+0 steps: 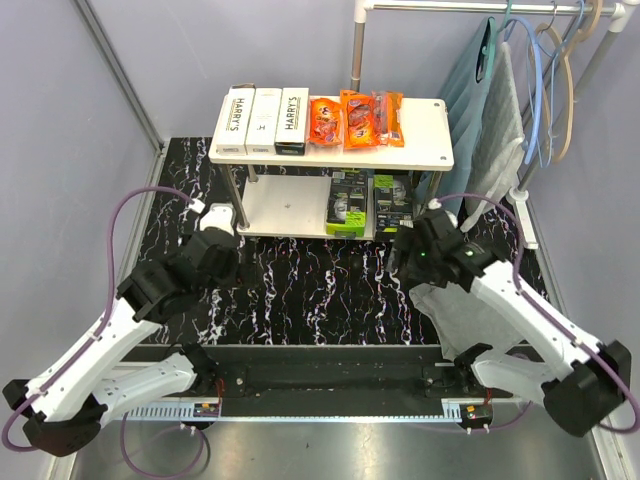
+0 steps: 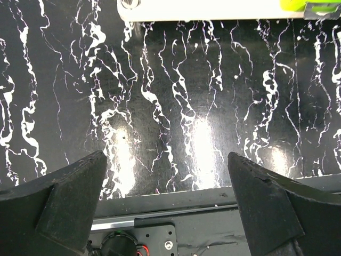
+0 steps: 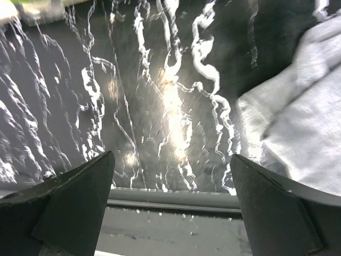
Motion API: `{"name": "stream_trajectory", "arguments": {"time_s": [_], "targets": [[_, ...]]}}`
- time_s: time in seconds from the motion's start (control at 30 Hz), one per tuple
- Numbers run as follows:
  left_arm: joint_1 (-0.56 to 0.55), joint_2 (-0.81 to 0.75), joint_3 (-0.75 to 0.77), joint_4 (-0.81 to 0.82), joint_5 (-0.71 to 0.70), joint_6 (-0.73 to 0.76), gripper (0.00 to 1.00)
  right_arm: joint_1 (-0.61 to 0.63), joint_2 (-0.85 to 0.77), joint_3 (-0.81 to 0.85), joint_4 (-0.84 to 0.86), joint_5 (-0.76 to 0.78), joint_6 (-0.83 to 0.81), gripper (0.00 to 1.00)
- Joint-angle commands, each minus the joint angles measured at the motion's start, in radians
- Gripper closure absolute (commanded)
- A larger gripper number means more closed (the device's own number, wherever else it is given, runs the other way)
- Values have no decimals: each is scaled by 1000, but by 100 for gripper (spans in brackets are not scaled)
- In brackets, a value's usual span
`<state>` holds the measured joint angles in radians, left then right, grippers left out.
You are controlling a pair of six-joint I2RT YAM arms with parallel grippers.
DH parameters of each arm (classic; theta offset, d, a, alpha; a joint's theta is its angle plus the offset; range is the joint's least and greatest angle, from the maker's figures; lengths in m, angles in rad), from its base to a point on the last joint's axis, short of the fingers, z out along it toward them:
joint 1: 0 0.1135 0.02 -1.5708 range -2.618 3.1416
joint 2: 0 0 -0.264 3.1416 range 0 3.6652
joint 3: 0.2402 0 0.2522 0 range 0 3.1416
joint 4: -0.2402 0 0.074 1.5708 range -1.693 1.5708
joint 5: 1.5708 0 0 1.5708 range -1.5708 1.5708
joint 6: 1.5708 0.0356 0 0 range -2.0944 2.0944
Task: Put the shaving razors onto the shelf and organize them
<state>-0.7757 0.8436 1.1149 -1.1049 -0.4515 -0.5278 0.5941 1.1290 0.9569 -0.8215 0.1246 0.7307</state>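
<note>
Left pincer (image 2: 166,160) and right pincer (image 3: 171,160) gape wide, empty.

The shelf (image 1: 425,135) stands in the upper middle of the top view, on the far part of the tabletop (image 1: 300,285). On its upper board, three long boxes (image 1: 262,120) lie side by side at the left end, with three flat packs (image 1: 357,119) in a row just right of them. On the lower board, blister packs (image 1: 370,205) sit in the right part, beneath the flat packs. A clothes rail (image 1: 470,8) stands at the upper right, behind the shelf. A cloth (image 1: 445,312) lies on the tabletop at the lower right, before the shelf's right end.
</note>
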Motion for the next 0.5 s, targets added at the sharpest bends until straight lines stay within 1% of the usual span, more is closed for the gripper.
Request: {"name": "stream_trajectory", "arguments": {"time_s": [0.0, 0.1, 0.27, 0.47], "targets": [[-2, -14, -26, 51, 19, 5, 1, -123, -123, -41, 45, -115, -89, 0], [-4, -11, -47, 68, 40, 8, 1, -166, -169, -70, 24, -120, -106, 0], [-2, -14, -81, 102, 63, 5, 1, -171, -216, -98, 16, -117, -100, 0], [-4, -8, -96, 135, 83, 12, 1, -169, -251, -84, 15, -85, -112, 0]]}}
